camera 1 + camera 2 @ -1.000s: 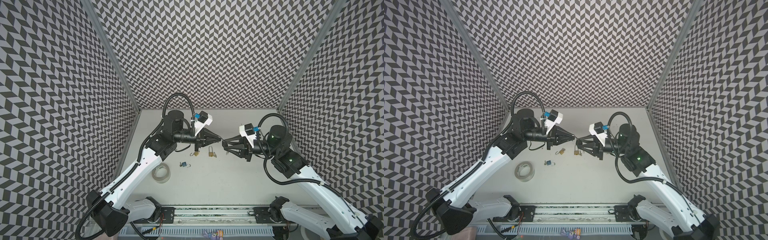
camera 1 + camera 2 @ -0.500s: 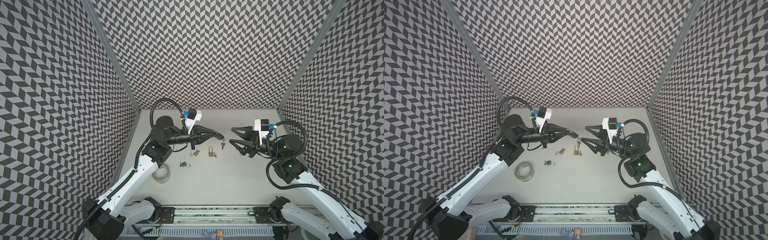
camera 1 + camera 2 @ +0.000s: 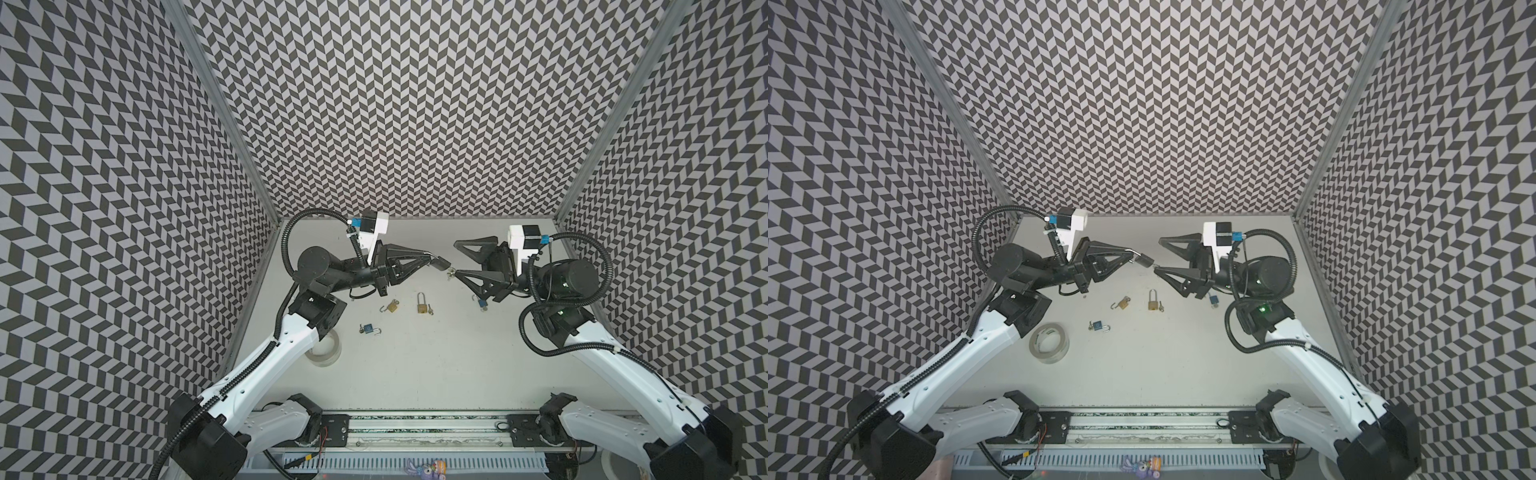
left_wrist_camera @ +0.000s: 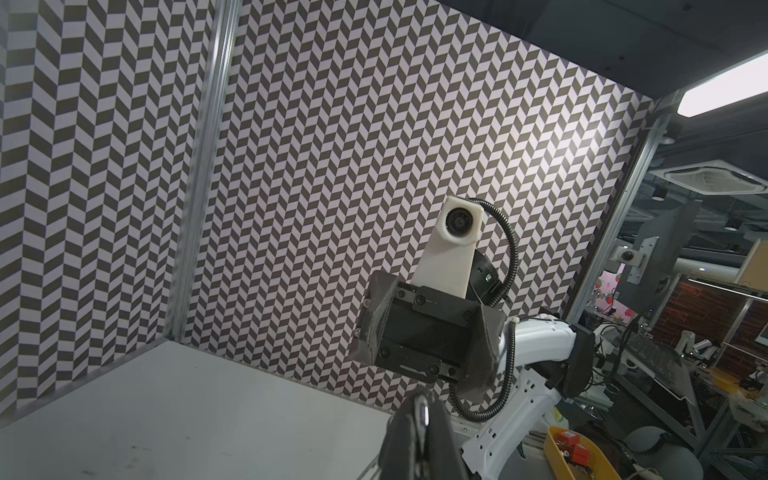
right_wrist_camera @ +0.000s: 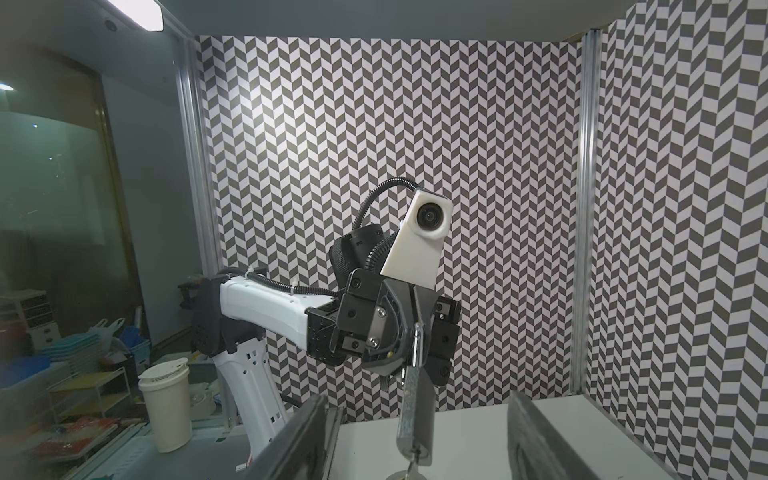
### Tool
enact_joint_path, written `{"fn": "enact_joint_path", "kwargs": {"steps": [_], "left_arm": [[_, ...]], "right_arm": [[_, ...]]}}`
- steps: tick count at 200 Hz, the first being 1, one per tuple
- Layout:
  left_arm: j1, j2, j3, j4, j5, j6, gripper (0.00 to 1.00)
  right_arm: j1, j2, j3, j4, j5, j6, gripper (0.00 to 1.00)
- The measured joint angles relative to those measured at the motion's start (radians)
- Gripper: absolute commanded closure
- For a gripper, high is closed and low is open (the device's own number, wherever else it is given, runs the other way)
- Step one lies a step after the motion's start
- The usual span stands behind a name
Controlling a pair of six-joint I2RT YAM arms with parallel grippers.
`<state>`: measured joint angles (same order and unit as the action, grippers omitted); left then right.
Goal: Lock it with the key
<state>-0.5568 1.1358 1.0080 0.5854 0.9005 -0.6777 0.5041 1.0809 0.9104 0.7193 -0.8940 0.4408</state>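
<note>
Item: dark padlock [image 3: 443,262], aloft at centre frame in both top views, hung by its shackle from the left gripper [image 3: 433,258], jaws clenched on it; key [image 5: 410,467] seated in its underside.
Change: a second ago the two grippers met low over the surface [image 3: 415,374]; both have since lifted, and the right gripper [image 3: 456,257] has let go, jaws spread wide, tips just beside the lock; likely only between grips.
Unclear: whether the shackle is home; key tiny from above; left wrist view cuts off its own jaws and hides the lock.
</note>
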Motion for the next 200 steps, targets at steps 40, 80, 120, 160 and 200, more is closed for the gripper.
{"fn": "enact_joint_path", "kwargs": {"steps": [40,80,120,160,200], "left_arm": [[-0.006,0.000,-0.002,0.047,-0.001,-0.027,1.00],[-0.006,-0.001,-0.021,0.077,-0.006,-0.051,1.00],[-0.011,-0.013,-0.037,0.095,-0.019,-0.065,1.00],[-0.022,-0.025,-0.038,0.106,-0.025,-0.073,1.00],[-0.026,-0.025,-0.039,0.110,-0.032,-0.076,1.00]], "right_arm": [[0.031,0.023,0.006,0.039,0.006,0.006,0.38],[0.090,0.049,0.000,0.109,0.034,0.024,0.46],[0.129,0.047,-0.051,0.154,0.108,0.024,0.55],[0.134,0.046,-0.071,0.159,0.139,0.034,0.59],[0.148,0.046,-0.071,0.186,0.137,0.043,0.67]]}}
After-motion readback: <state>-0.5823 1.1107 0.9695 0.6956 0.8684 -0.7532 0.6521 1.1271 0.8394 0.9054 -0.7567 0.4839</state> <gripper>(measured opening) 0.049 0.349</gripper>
